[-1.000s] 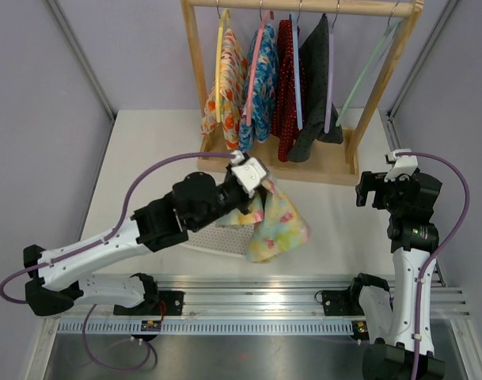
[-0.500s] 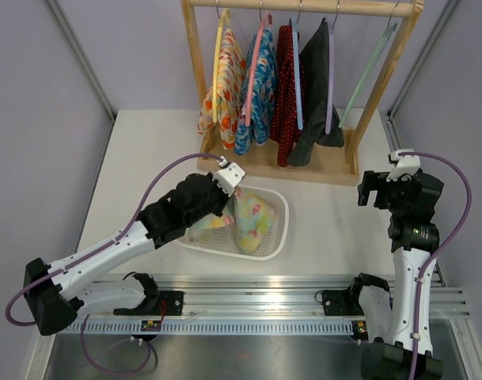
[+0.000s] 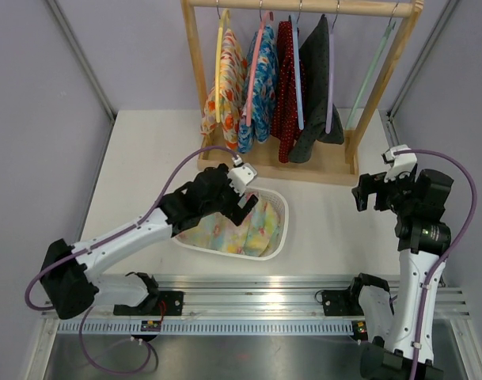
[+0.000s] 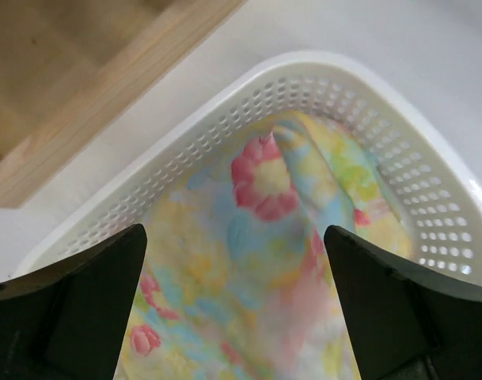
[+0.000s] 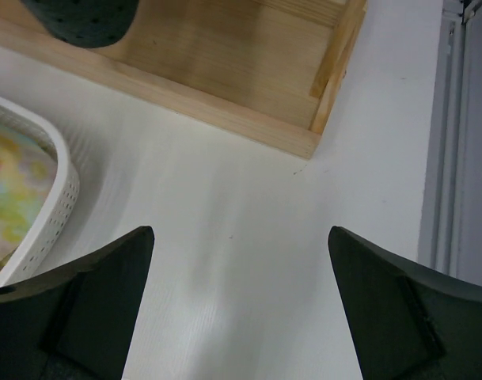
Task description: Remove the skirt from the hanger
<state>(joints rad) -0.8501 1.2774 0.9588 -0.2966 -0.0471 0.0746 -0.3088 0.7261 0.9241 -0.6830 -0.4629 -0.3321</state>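
Observation:
The pastel floral skirt [image 3: 248, 231] [image 4: 256, 237] lies crumpled in the white perforated basket [image 3: 283, 224] [image 4: 430, 198]. Just above the skirt hovers my left gripper [image 3: 242, 192] [image 4: 234, 261], jaws wide open and not touching the cloth. A bare pale green hanger [image 3: 373, 67] hangs at the right end of the wooden rack [image 3: 304, 6]. My right gripper [image 3: 369, 192] [image 5: 241, 237] stays open over bare table at the right, with nothing between its fingers.
Several other garments hang on hangers on the rack: an orange floral one [image 3: 229, 83], a blue one [image 3: 264, 79], a red one [image 3: 286, 75] and a dark one [image 3: 316, 79]. The rack's wooden base [image 5: 225, 55] [image 4: 82, 95] stands behind the basket.
My left gripper carried the skirt down into the basket and opened, letting it go. The skirt now lies crumpled in the basket. The right arm barely shifted.

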